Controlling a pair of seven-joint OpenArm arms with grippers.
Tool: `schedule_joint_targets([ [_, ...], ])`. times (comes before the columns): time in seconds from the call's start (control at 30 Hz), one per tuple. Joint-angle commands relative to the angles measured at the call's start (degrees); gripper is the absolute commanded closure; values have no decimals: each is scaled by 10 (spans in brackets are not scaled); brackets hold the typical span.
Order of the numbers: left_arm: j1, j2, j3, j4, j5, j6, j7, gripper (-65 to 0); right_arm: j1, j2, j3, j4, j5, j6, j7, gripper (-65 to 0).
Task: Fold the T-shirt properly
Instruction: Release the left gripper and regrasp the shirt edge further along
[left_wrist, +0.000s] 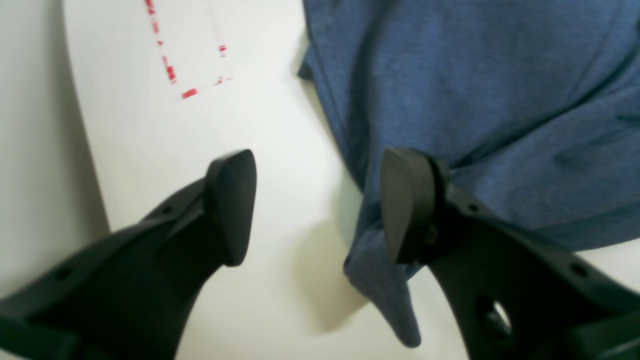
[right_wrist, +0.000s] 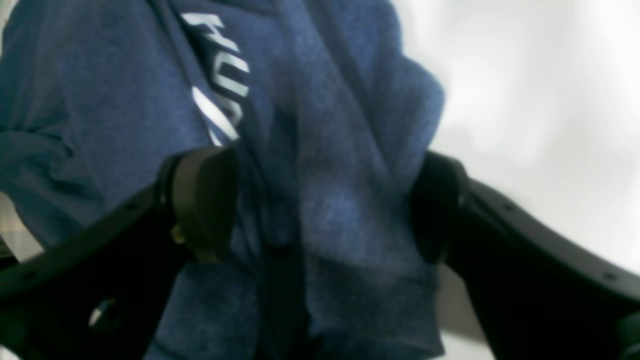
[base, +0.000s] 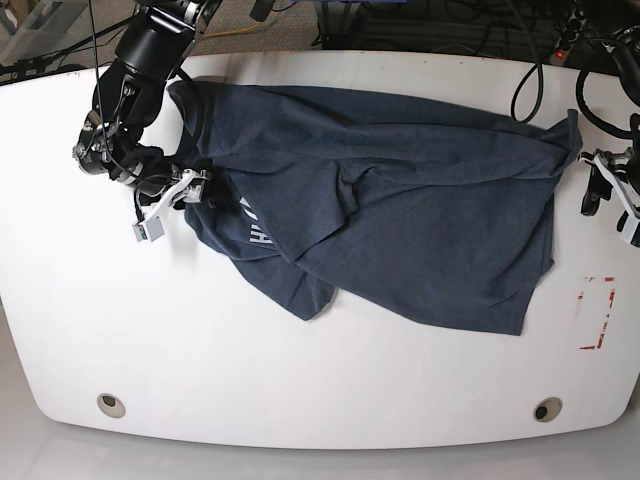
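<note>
T-shirt (base: 400, 200): dark blue, rumpled, spread across white table (base: 300, 370); white lettering near its left fold. Right gripper (right_wrist: 320, 210) at shirt's left edge, jaws wide, fabric bunched between, not clamped. Left gripper (left_wrist: 320, 205) at right corner, jaws parted, empty; one fingertip (left_wrist: 405, 205) over hem.

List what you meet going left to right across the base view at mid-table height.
right gripper at the shirt's left edge → white lettering → T-shirt body spreading across the middle → red tape marks on the white table → left gripper by the table's right edge.
</note>
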Motion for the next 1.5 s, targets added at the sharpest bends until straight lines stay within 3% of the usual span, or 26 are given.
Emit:
schedule_joint_targets([
  [0.0, -5, -11, -3, 7, 5, 1, -9, -363, 9, 6, 2, 0, 2, 3, 3, -503],
  [0.13, -8, -11, -3, 7, 6, 1, -10, -363, 11, 8, 5, -15, 2, 3, 7, -455],
  [0.2, -9, -10, -3, 7, 16, 1, -10, -363, 11, 9, 5, -16, 2, 3, 24, -368],
  [0.33, -16, -3, 0, 7, 53, 1, -10, -363, 10, 22, 3, -21, 2, 3, 44, -111],
  [0.43, -46, 18, 21, 7, 101, 1, -10, -364, 10, 27, 3, -31, 2, 3, 44, 0],
  [0.57, -80, 38, 63, 5, 187, 1, -10, -374, 10, 34, 3, -31, 3, 3, 45, 0],
  [0.67, -112, 59, 102, -16, 230, 1, -11, -429, 12, 40, 3, -30, 4, 3, 45, 0],
  [0.83, -178, 92, 108, -95, 260, 1, -12, -524, 13, 44, 3, -30, 4, 3, 44, 0],
  [0.97, -239, 100, 106, -201, 258, 39, -18, -539, 14, 45, 3, -30, 4, 3, 44, 0],
  [1.3, -305, 96, 107, -433, 262, 53, -172, -537, 14, 45, 3, -30, 4, 3, 45, 0],
  [1.47, -330, 69, 108, -557, 259, 70, -239, -537, 14, 45, 3, -30, 4, 3, 45, 0],
])
